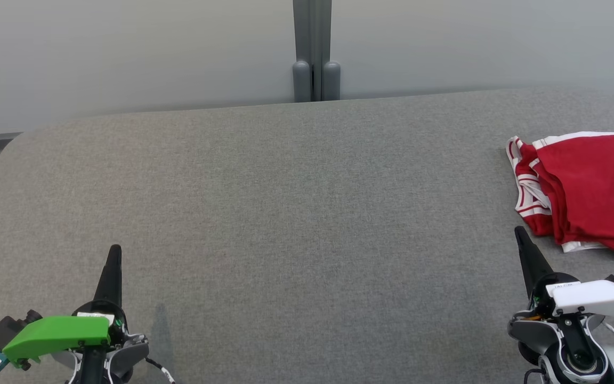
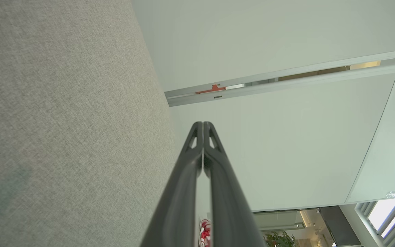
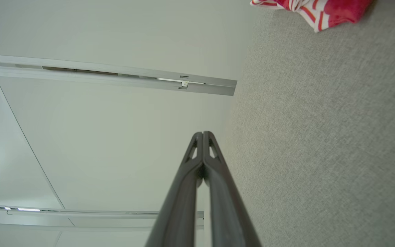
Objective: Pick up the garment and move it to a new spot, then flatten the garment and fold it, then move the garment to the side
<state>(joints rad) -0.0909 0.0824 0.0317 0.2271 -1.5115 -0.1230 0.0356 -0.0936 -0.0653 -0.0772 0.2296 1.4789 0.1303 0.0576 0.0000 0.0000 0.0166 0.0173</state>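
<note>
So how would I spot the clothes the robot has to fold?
Look at the big grey padded table, then go to its right edge, just ahead of the right gripper. There lies a folded red garment with white bands, the one bright thing on the plain grey cloth.

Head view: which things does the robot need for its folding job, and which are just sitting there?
For the job: red garment, grey table, left gripper, right gripper.
Just there: grey post behind the table, pale wall.
</note>
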